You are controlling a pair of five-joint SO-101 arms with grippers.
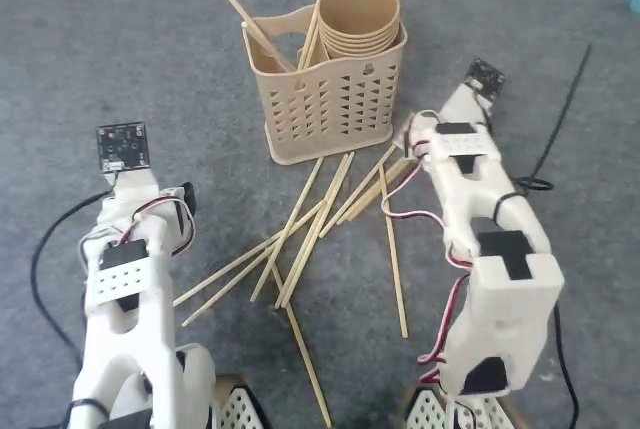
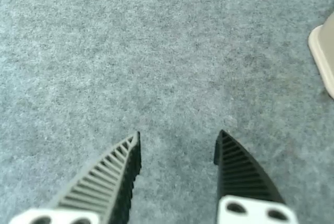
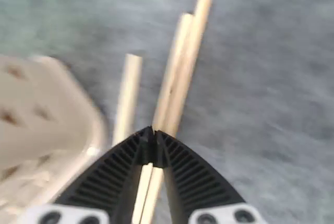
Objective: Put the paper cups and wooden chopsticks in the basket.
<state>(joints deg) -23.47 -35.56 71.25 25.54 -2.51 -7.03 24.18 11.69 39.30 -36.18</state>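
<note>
Right now the right pincer (image 3: pixel 154 141) is shut and empty over two chopsticks (image 3: pixel 182 67) just beside the basket (image 1: pixel 330 109), probably to lift them in. Stacked cups (image 1: pixel 360 9) sit inside the basket with a few sticks. More loose sticks (image 1: pixel 300 234) fan out in front of the basket. Well apart from the basket, the left pincer (image 2: pixel 177 151) hangs released over the bare surface (image 2: pixel 156 51), likely idle.

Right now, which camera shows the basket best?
The high view. There the whole basket stands upright on the grey mat, with the paper cups and a few chopsticks inside. The left wrist view catches a pale corner of it at the edge, and the right wrist view shows a blurred piece of its wall.
</note>
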